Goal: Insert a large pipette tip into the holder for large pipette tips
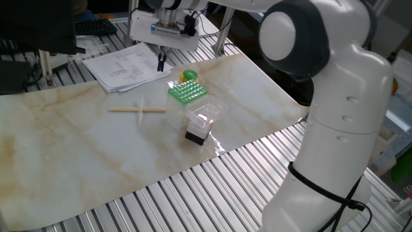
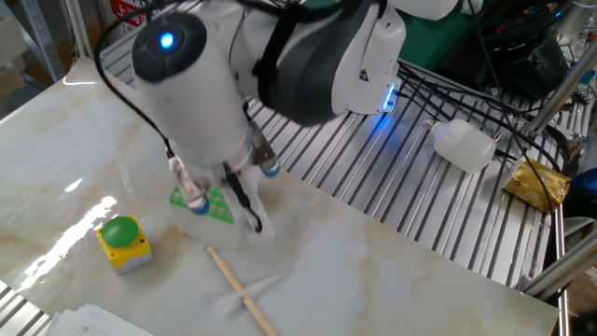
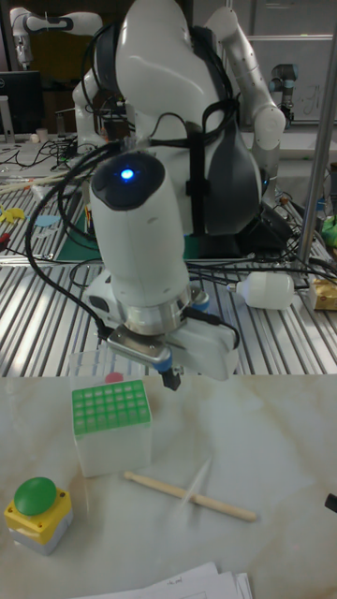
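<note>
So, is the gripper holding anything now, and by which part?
Nothing is held. The gripper hangs above the table with nothing between its fingers; the clear pipette tip lies across the wooden stick.

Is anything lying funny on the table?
Yes. The clear pipette tip lies flat on the table, crossing the wooden stick, not standing in the green holder. The gripper hangs above them, holding nothing that shows.
</note>
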